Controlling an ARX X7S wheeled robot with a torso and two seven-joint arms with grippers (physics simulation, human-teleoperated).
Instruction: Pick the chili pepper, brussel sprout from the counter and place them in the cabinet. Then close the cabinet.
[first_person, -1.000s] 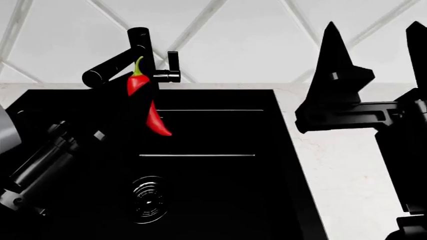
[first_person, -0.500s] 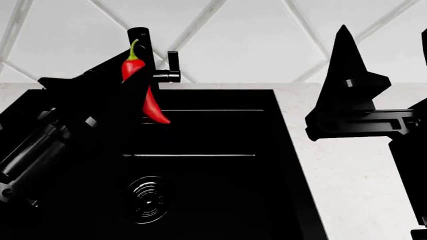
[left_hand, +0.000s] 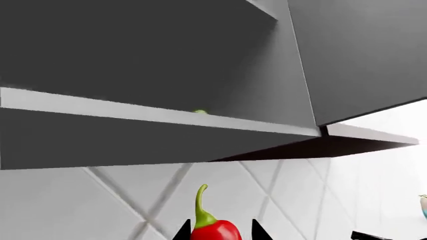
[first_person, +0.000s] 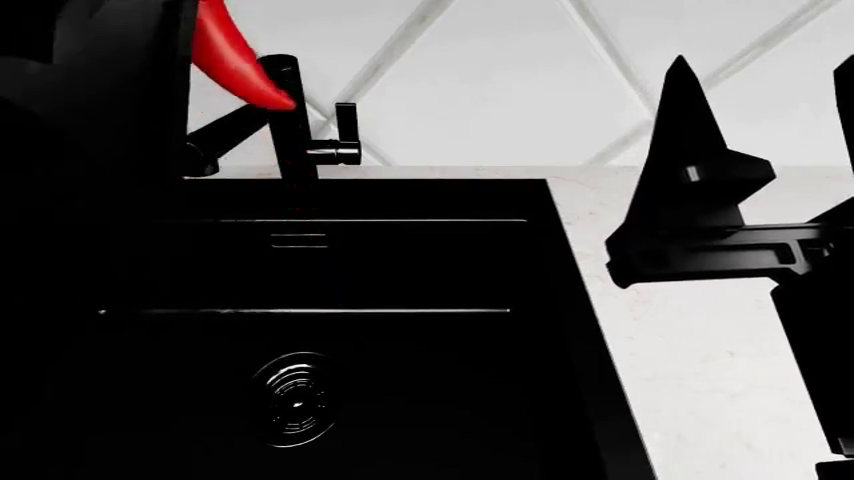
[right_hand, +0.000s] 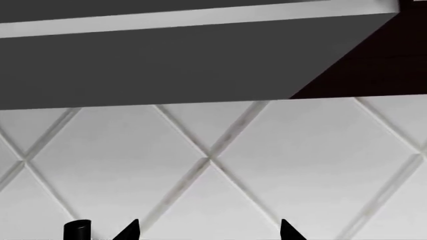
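Change since earlier: left gripper (left_hand: 219, 231) has been climbing with the chili pepper (first_person: 235, 57); half a second ago the pepper was hanging level with the faucet (first_person: 288, 118), now only its red tip is showing near the head view's upper left corner, above the sink basin's (first_person: 400, 330) back edge.
Pepper vs left gripper: pepper is sitting right between the two black fingertips (left_hand: 183, 232), green stem poking up past them toward the cabinet (left_hand: 167, 75).
Left gripper state: it's squeezing in on the pepper, tips only about a pepper's width apart.
Cabinet: standing open, its door (left_hand: 363, 55) swung out, bottom shelf lip (left_hand: 160, 118) above the pepper.
Brussel sprout (left_hand: 199, 112): a tiny pale-green bump is peeking over that shelf lip, so it's lying inside the cabinet.
Right gripper (right_hand: 208, 231): fingers spread wide with nothing between them, hanging over the counter (first_person: 694, 350) just off the sink's right edge, pointing up at the diamond-tiled wall (right_hand: 213, 160).
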